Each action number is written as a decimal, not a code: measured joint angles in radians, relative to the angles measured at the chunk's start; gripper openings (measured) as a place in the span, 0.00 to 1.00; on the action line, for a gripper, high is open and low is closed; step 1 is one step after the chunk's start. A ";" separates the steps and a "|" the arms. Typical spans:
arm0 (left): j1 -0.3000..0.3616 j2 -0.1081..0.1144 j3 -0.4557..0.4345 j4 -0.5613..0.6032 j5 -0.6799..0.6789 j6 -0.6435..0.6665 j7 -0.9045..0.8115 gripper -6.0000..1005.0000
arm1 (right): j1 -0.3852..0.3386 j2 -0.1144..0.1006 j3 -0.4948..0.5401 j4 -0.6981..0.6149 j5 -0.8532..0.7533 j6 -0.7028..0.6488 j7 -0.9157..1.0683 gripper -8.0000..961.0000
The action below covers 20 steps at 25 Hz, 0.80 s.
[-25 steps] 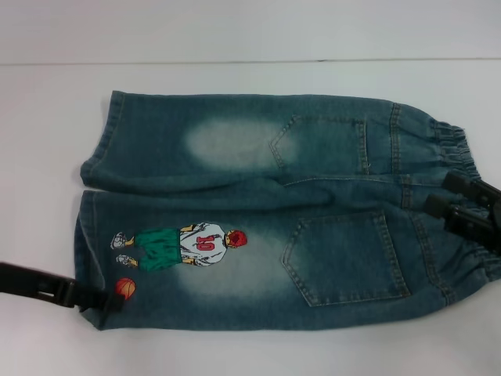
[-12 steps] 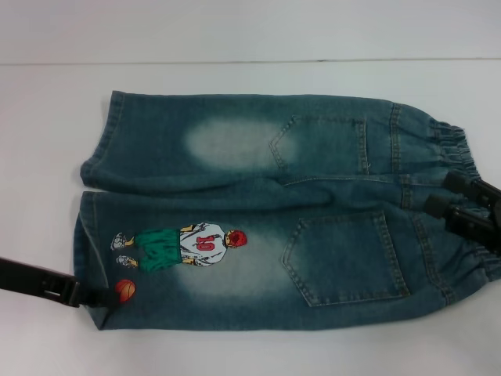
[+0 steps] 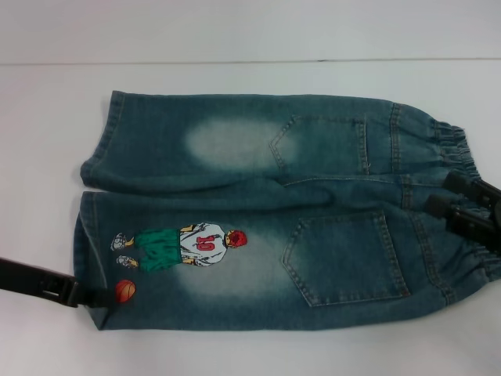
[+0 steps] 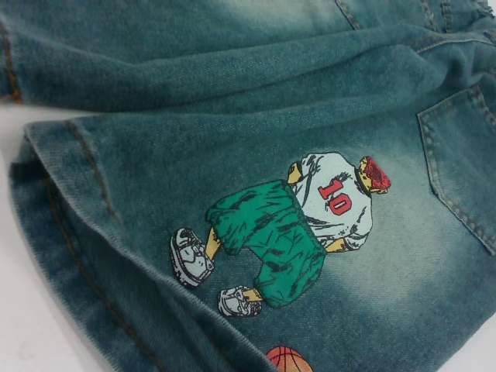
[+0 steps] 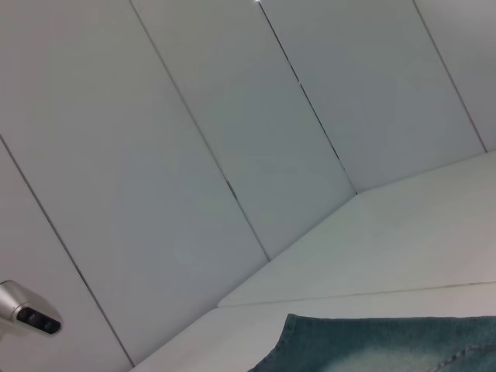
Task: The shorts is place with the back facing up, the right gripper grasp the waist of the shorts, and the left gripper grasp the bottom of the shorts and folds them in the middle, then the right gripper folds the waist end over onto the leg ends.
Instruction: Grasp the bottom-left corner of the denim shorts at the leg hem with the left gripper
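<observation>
Right gripper [image 3: 446, 196]: black, two fingers parted, both over the puckered waist of the shorts [image 3: 458, 168], held above the denim. Left gripper [image 3: 98, 298]: black, its tip at the near leg hem; it was closed. The shorts [image 3: 266, 211] lay flat on the white table [image 3: 250, 82] between the two grippers, back up: faded blue-green denim, two pockets, pale bleached patches. Embroidered basketball player [image 4: 294, 225], number 10, green shorts; orange ball [image 3: 125, 291] just beside the left gripper.

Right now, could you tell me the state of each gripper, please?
Left gripper: shut on the bottom of the shorts.
Right gripper: open, over the waist of the shorts.
</observation>
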State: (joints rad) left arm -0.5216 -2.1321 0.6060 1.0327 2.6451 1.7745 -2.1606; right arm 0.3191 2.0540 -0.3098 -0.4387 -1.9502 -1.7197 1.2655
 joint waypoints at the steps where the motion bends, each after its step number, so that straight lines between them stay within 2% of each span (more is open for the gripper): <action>1: 0.000 0.000 0.000 0.000 0.000 -0.001 0.000 0.12 | 0.000 0.000 0.000 0.000 0.000 0.000 0.000 0.92; 4: 0.000 0.002 0.000 0.000 -0.005 0.000 0.001 0.09 | 0.000 0.000 0.001 0.000 0.001 0.000 0.000 0.92; 16: 0.002 0.007 -0.010 0.000 -0.019 0.007 0.002 0.09 | -0.001 0.000 0.002 0.006 0.032 -0.002 0.000 0.92; 18: 0.006 0.010 -0.015 0.006 -0.023 0.008 0.002 0.09 | -0.002 0.000 0.002 0.006 0.032 -0.002 0.000 0.92; 20: 0.003 0.023 -0.027 -0.012 -0.031 0.017 0.002 0.09 | -0.003 0.000 0.002 0.004 0.033 -0.002 0.000 0.92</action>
State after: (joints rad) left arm -0.5183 -2.1092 0.5792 1.0206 2.6140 1.7914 -2.1589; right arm 0.3160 2.0539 -0.3083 -0.4344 -1.9173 -1.7218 1.2656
